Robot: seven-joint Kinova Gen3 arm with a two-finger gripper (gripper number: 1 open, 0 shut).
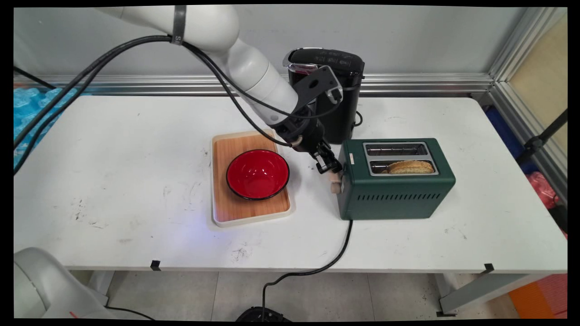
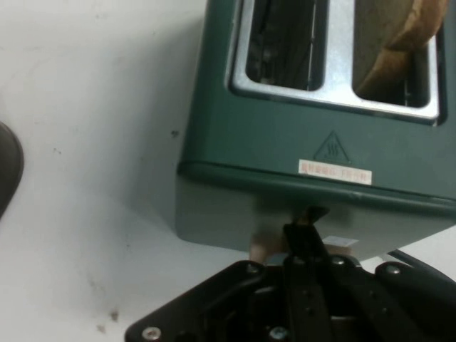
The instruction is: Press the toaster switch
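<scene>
End effector (image 1: 330,165) is right up against the left end of the green toaster (image 1: 396,190), fingers together above its pale lever (image 1: 335,185). Bread slice (image 1: 410,167) sits in the near slot. To my eye, a crooked push could slip off the lever, or shove the toaster right along the worktop (image 1: 136,172).

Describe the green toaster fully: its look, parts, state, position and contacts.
The toaster is a dark green, metal-looking box with two chrome-rimmed top slots; a slice of browned bread sits in the near slot, the far one is empty. It stands upright right of the tray, vents on its side, black cord trailing off the table. The hand is at its lever end.
</scene>
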